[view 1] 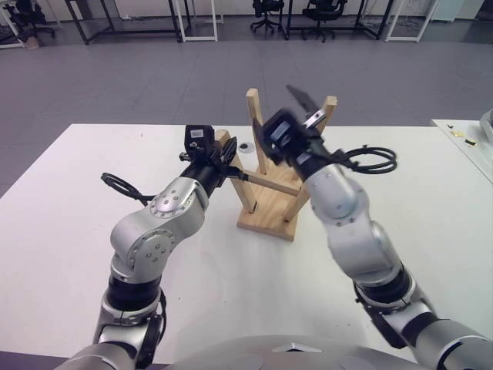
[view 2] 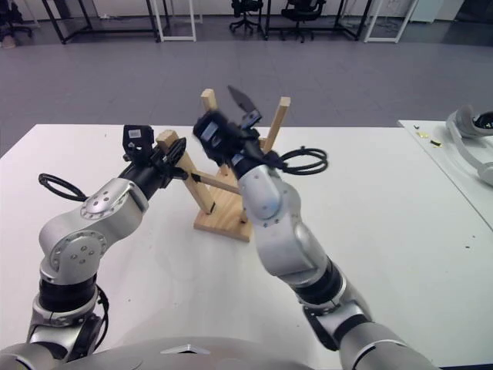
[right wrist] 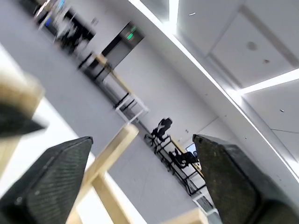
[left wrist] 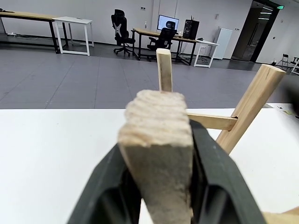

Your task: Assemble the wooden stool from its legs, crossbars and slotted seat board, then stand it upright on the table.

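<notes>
My left pincer (view 1: 221, 159) is clamped on one leg (left wrist: 159, 135) of the stool (view 1: 268, 217), which sits seat-down just ahead of it. My right pincer (view 1: 285, 116) gapes empty above the upturned legs. Assembly looks finished to me, so next I'd take a second grip and flip it upright.

Nothing legible anywhere. White sticker (view 1: 196, 133) on the black camera block above the left gripper (view 1: 229, 165): bears print too small to read. Green lit sign (left wrist: 279, 6) over a far doorway: shows only blurred, unreadable characters.
</notes>
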Robot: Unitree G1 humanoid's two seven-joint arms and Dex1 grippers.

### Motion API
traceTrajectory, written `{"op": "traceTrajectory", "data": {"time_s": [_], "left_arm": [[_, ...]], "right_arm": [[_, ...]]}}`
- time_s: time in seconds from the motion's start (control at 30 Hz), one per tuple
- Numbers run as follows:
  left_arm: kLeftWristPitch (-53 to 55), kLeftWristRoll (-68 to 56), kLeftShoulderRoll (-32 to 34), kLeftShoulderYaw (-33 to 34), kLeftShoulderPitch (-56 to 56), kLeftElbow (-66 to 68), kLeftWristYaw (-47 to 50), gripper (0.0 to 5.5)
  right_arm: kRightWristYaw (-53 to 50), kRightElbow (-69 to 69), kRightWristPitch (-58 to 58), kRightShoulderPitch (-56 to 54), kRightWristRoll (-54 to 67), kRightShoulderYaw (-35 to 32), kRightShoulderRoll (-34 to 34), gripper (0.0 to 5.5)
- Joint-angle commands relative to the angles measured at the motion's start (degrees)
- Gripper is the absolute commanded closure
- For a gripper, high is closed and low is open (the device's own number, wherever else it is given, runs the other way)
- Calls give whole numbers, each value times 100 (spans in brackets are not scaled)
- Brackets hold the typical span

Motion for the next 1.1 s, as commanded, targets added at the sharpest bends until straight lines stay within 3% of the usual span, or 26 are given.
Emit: {"op": "traceTrajectory", "data": {"time_s": [0.03, 0.27, 0.5, 0.57, 0.63, 0.77, 0.9, 1.1], "left_arm": [[701, 239, -348, -149, 137, 446, 186, 445], [847, 622, -685, -479, 6, 481, -176, 446], [744, 955, -849, -765, 51, 769, -780, 446], [697, 1068, -868, -794, 29, 893, -951, 381], [617, 1140, -861, -769, 28, 1021, -1176, 351], [179, 1093, -969, -132, -52, 995, -1546, 272], [-172, 902, -793, 592, -289, 182, -1921, 194], [-508, 231, 475, 2298, -1399, 655, -2863, 194]], "right_arm": [[449, 727, 288, 76, -616, 672, -249, 150], [1567, 1439, 796, 425, -191, 1170, 128, 150], [1620, 1578, 330, 374, -266, 1167, 179, 150], [1694, 1592, 235, 443, -293, 1226, 128, 150], [1750, 1684, 166, 509, -373, 1211, 33, 150], [1741, 1883, 89, 605, -556, 1018, -239, 150], [1421, 1852, 16, 641, -673, 709, 3, 150], [483, 764, -961, -53, -739, -651, 464, 150]]}}
